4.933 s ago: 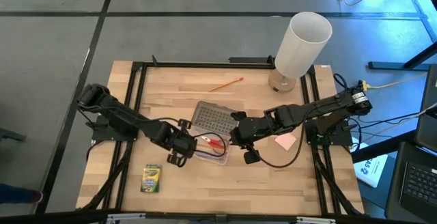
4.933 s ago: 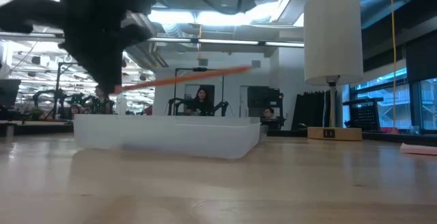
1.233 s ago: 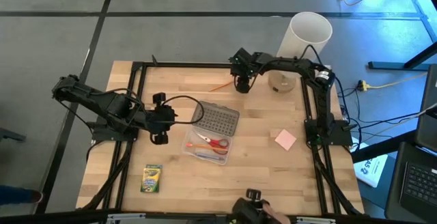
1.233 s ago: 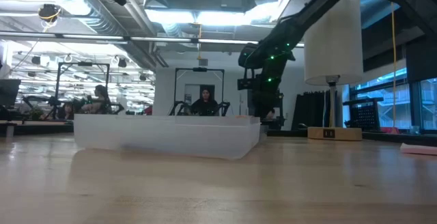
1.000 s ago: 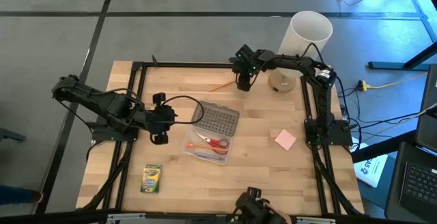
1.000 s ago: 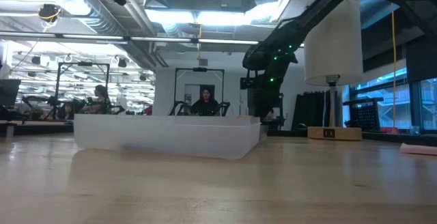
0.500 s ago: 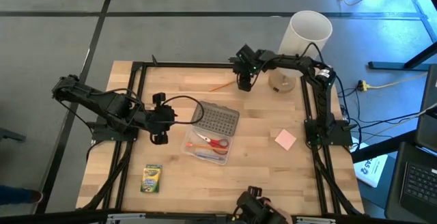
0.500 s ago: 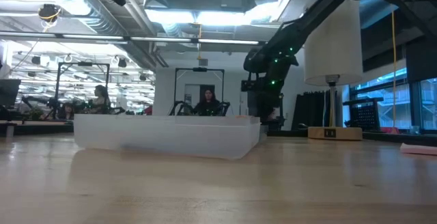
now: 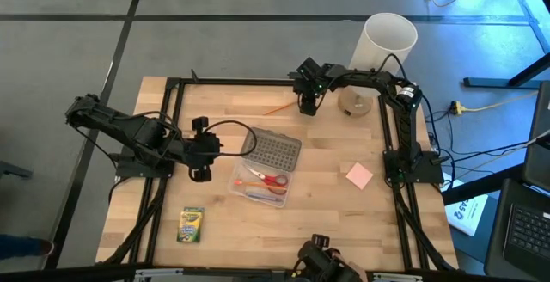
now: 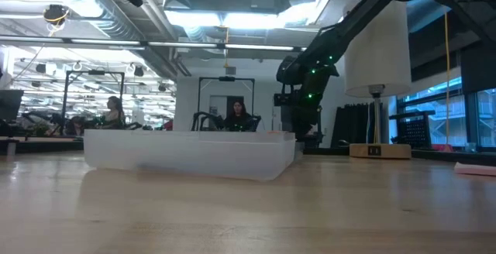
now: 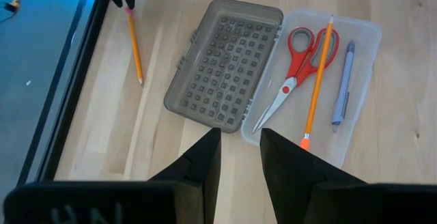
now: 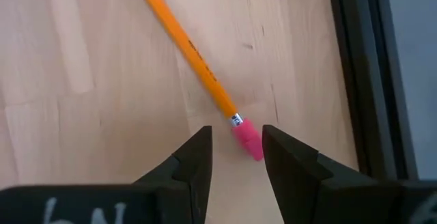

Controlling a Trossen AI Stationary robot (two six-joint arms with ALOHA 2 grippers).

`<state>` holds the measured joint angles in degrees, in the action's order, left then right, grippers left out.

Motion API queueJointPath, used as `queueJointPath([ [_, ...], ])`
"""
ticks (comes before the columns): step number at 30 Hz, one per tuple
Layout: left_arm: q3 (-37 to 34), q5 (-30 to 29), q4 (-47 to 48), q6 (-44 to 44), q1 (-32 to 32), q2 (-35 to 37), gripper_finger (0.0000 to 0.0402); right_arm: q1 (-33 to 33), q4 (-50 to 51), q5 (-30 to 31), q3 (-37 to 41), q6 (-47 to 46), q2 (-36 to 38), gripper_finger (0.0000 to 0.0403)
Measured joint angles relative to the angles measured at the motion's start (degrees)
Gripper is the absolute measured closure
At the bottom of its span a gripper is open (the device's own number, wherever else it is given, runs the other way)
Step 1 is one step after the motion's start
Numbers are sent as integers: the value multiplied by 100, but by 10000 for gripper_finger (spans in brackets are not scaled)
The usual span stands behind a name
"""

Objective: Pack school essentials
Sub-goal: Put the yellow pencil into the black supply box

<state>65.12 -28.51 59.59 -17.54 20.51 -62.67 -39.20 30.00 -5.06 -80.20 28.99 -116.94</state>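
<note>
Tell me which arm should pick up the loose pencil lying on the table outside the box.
Right. The right gripper hangs directly over the loose pencil, its open fingers straddling the pink eraser. The left gripper waits beside the clear box, far from it.

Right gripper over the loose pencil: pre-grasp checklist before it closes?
1. Loose pencil flat on the table, nothing on it: ok.
2. Right gripper lined up, jaws straddling the pink eraser end: ok.
3. Jaws apart, not yet closed on the eraser: ok.
4. Height above the wood: cannot tell.
5. Clear box open, with scissors, another pencil and pen inside: ok.
6. Left gripper parked beside the box, off the path: ok.
</note>
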Motion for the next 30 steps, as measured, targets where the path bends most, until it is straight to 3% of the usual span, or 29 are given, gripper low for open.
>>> queueJointPath([
  [21, 0, 2, 0, 4, 0, 0, 305, 0, 28, 87, -12, 0, -273, 274],
  [30, 0, 2, -1, 4, 0, 0, 305, 4, 63, 82, -11, -24, -273, 333],
])
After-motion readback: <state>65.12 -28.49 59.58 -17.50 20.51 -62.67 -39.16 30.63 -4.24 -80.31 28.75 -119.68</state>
